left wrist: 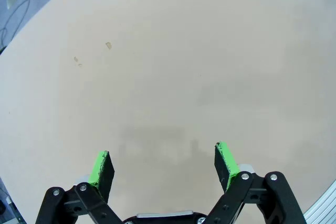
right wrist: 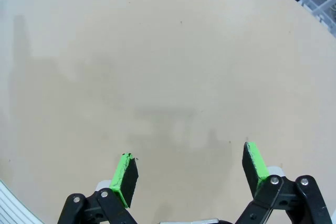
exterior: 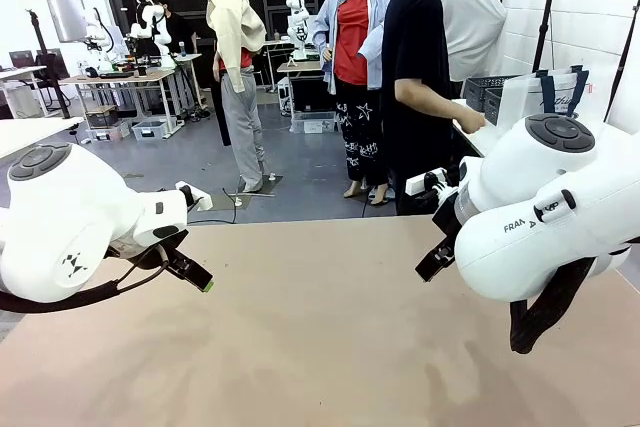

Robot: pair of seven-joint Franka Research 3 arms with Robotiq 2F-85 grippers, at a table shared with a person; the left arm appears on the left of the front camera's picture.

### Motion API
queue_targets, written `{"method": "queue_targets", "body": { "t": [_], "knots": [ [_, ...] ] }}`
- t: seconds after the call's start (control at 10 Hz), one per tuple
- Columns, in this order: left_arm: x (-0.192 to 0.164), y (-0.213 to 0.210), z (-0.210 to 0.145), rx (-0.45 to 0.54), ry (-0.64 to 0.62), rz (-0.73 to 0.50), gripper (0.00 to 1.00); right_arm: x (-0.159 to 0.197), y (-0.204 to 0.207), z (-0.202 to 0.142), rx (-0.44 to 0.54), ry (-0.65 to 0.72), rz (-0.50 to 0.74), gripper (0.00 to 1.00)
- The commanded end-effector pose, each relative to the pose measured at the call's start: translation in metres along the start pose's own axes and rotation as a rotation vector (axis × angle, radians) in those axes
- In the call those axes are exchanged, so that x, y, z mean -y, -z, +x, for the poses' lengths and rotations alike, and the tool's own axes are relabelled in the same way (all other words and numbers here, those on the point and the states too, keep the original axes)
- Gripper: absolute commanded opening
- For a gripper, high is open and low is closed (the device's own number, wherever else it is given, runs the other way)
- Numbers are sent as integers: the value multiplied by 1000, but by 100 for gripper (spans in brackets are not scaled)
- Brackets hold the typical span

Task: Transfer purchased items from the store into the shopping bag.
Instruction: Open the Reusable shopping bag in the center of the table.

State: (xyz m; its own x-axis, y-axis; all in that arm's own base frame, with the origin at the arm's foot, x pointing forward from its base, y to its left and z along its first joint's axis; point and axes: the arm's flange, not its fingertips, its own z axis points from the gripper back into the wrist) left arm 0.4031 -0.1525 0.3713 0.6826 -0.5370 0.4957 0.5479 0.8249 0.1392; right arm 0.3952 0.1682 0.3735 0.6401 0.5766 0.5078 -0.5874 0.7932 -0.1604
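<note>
Beige and bare, the worktop (exterior: 320, 347) is spreading out in front of both white arms. The left claw (exterior: 195, 273) is hanging just above its left part, and the left wrist view is showing that claw (left wrist: 163, 163) with its jaws spread wide and nothing between the green pads (left wrist: 100, 167). They are hovering over plain worktop (left wrist: 184, 51) and a few small pale marks (left wrist: 108, 45) farther off.

The right claw (exterior: 437, 257) is poking out from under its bulky white arm on the right side. In the right wrist view this claw (right wrist: 189, 170) is likewise standing wide apart and gripping nothing, its pads (right wrist: 125, 177) floating over the bare surface (right wrist: 157, 51).

Beyond the far right corner, well apart from both claws, the dark grey basket (exterior: 482, 93) is sitting on another surface. The shopping bag (exterior: 540, 99) is standing upright just beside it, whitish with navy handles. A person (exterior: 415, 67) in a black T-shirt is standing there, one hand (exterior: 470, 125) reaching out close to the basket. Whether anything is lying inside the basket or the bag is impossible to tell from this side.
</note>
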Motion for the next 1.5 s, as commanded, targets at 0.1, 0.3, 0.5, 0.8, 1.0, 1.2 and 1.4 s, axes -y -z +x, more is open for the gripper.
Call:
{"method": "queue_targets", "body": {
  "t": [0.1, 0.3, 0.5, 0.8, 1.0, 1.2, 1.4],
  "knots": [
    [-1, 0, 0, 0, -3, 0, 100, 0, 0, 0, 0, 1, 0, 100],
    [-1, 0, 0, 0, -3, 0, 100, 0, 0, 0, 0, 1, 0, 100],
    [-1, 0, 0, 0, -3, 0, 100, 0, 0, 0, 0, 1, 0, 100],
    [-1, 0, 0, 0, -3, 0, 100, 0, 0, 0, 0, 1, 0, 100],
    [-1, 0, 0, 0, -3, 0, 100, 0, 0, 0, 0, 1, 0, 100],
    [-1, 0, 0, 0, -3, 0, 100, 0, 0, 0, 0, 1, 0, 100],
    [-1, 0, 0, 0, -3, 0, 100, 0, 0, 0, 0, 1, 0, 100]
  ]
}}
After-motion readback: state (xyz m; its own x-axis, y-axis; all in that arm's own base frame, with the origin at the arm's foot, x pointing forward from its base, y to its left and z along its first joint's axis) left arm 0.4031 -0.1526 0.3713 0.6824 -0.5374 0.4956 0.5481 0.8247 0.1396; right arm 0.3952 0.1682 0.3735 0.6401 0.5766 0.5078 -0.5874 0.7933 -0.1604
